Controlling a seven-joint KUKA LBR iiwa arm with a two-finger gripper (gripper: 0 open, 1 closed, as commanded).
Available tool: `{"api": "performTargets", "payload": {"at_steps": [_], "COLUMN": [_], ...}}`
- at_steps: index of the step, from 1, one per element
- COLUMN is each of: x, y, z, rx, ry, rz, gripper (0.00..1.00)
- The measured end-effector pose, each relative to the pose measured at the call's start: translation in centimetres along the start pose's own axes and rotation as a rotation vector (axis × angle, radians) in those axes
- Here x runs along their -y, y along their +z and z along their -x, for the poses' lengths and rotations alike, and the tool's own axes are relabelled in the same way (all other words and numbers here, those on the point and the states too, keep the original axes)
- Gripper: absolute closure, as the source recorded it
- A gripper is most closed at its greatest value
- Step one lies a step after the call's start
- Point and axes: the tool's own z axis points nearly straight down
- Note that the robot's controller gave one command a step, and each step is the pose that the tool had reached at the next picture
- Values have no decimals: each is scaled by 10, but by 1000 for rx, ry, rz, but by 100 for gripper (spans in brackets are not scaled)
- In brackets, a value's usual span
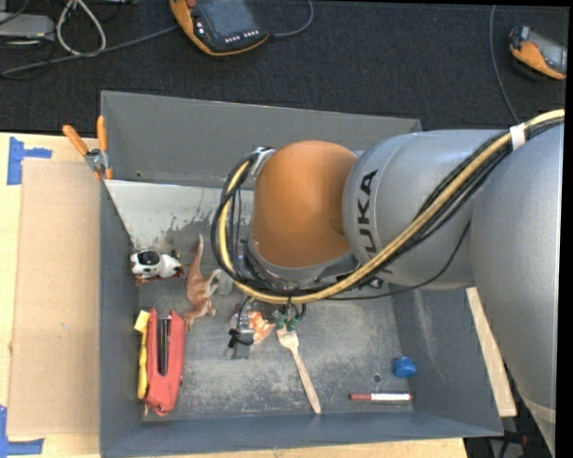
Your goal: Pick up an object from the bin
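On the grey bin's [357, 348] floor a wooden fork [300, 367] lies mid-bin, its head just beside the fingers [239, 336], with a tan toy dinosaur [202, 288] on their other side. Whether the fingers are apart or together, I cannot tell. Closing between the two may catch nothing, or nudge the fork aside.

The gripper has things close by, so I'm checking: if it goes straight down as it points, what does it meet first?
Probably the orange-and-white object right at the fingers: the gripper points down between the brown toy dinosaur and the wooden fork. Depth is unclear, so it might brush the fork.
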Motion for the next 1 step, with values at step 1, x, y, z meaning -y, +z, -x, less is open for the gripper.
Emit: {"api": "performTargets", "payload": {"at_steps": [1], "x": [1], "y": [-4], "z": [2], "rx": [7], "ry": [5], "rz": [1], "gripper": [0]}}
